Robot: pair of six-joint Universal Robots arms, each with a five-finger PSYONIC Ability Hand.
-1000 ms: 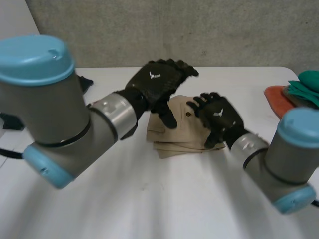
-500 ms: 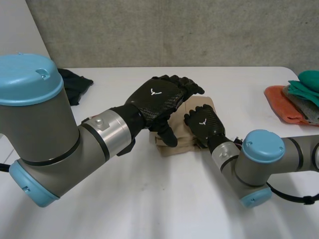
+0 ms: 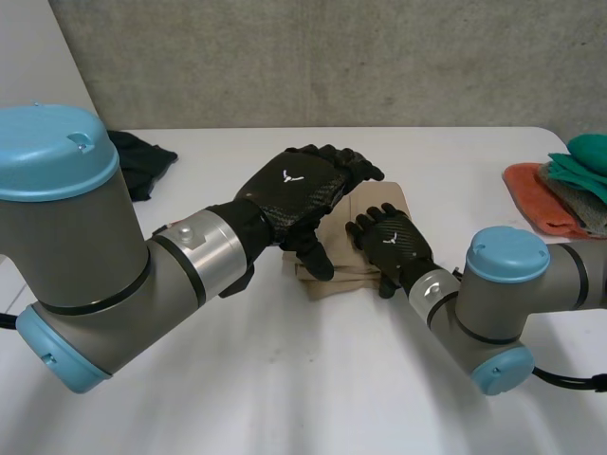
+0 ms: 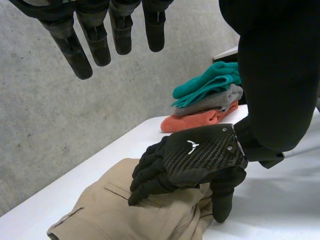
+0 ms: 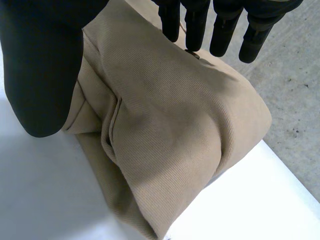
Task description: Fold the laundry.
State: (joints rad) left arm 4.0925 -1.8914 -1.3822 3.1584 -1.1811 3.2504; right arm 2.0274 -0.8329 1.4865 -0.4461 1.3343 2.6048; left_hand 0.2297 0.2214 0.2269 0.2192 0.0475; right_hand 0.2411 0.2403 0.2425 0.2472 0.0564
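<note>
A folded tan garment (image 3: 334, 274) with a pocket seam lies mid-table. My right hand (image 3: 390, 244) rests flat on top of it, fingers nearly straight and the thumb down beside the near edge, holding nothing. In the right wrist view its fingertips (image 5: 218, 31) reach across the tan cloth (image 5: 175, 135). My left hand (image 3: 300, 191) hovers open well above the garment's left part, not touching. From the left wrist view, its straight fingers (image 4: 84, 44) hang over the right hand (image 4: 196, 159) and the garment (image 4: 110, 212).
A stack of folded teal, grey and orange clothes (image 3: 561, 183) sits at the table's far right, also in the left wrist view as the stack (image 4: 210, 97). A dark cloth (image 3: 142, 161) lies at the back left. White table (image 3: 285, 379) stretches in front; a concrete wall stands behind.
The right hand has lowered onto the top of the folded garment and settled there. The left hand has stayed hovering over it, dipping slightly.
</note>
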